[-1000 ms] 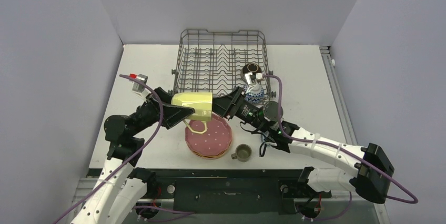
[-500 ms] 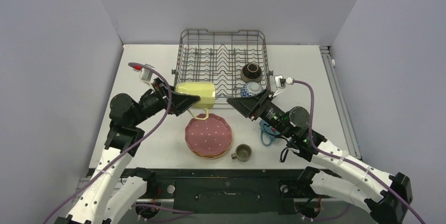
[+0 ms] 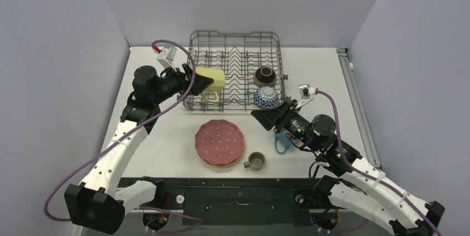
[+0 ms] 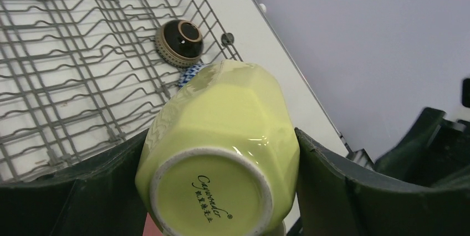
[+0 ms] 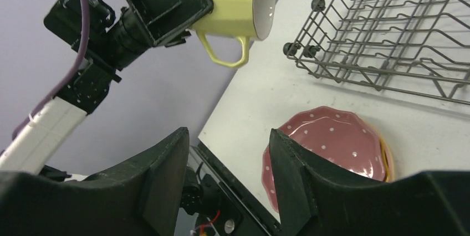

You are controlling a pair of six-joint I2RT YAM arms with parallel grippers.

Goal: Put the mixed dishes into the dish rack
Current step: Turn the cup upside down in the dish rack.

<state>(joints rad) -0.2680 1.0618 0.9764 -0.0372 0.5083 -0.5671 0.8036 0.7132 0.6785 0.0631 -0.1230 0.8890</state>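
White table (image 3: 166,136), pale lilac walls (image 3: 55,53) on three sides. Dish rack (image 3: 235,36) at far centre; dark brown bowl (image 3: 265,75), blue-white bowl (image 3: 266,97) in its right side. Left gripper (image 3: 200,80) clamps yellow mug (image 3: 215,78), tipped sideways over rack's near-left corner. Right gripper (image 5: 227,136) fingers spread, empty, above table near plate stack (image 3: 220,142).

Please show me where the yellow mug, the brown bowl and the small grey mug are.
yellow mug (image 3: 214,78), top view, on its side wall.
brown bowl (image 3: 265,75), top view, on its middle.
grey mug (image 3: 255,160), top view, inside its mouth.
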